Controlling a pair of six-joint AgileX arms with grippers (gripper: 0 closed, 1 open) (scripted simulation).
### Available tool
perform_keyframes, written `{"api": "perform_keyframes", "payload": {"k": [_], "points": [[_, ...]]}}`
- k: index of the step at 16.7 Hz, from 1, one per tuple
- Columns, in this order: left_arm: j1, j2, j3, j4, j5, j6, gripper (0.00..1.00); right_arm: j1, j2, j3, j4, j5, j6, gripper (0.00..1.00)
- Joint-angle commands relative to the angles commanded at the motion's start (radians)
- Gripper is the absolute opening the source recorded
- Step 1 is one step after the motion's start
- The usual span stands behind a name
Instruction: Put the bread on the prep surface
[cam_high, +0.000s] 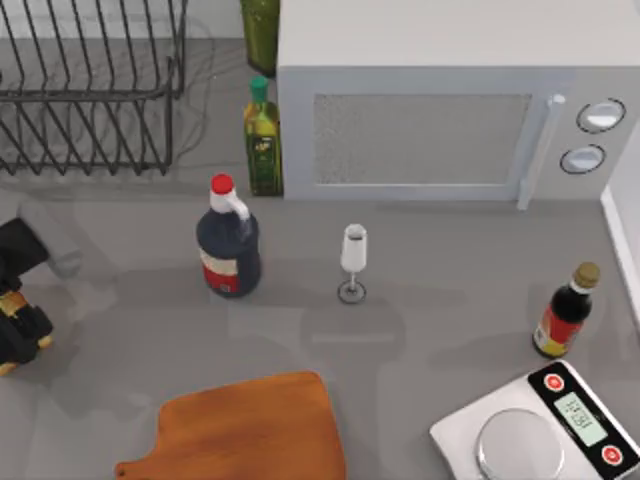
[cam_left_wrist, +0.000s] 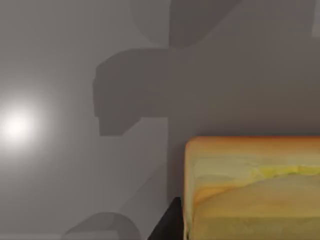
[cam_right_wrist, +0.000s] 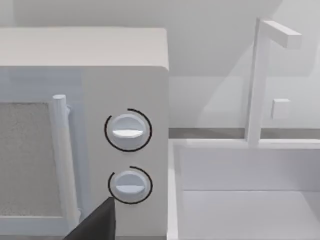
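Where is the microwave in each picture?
Top view: microwave at the back, right of centre.
Right wrist view: microwave front corner, beside the sink.
Left wrist view: bread and grey table instead.
Shared landmark: its two round knobs.

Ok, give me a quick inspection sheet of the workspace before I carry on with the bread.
Surface: grey table.
Job's things: bread close under the left wrist camera; wooden cutting board at the front edge, nothing on it.
Clutter: dark jug, oil bottle, wine glass, sauce bottle, kitchen scale.
Grippers: left gripper at the table's left edge; right gripper faces the microwave dials.
Cables: nothing seen.
Surroundings: dish rack back left, sink beside the microwave.
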Motion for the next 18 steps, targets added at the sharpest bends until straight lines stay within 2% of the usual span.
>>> {"api": "perform_keyframes", "payload": {"k": [7, 14, 18], "points": [[-0.003, -0.019, 0.016, -0.030, 0.008, -0.005, 0.00, 0.000, 0.000, 0.000, 0.000, 0.000, 0.000, 1.00], [-0.007, -0.123, 0.200, -0.341, 0.007, -0.004, 0.00, 0.000, 0.000, 0.000, 0.000, 0.000, 0.000, 1.00], [-0.006, -0.163, 0.251, -0.409, 0.007, -0.011, 0.00, 0.000, 0.000, 0.000, 0.000, 0.000, 0.000, 1.00]]}}
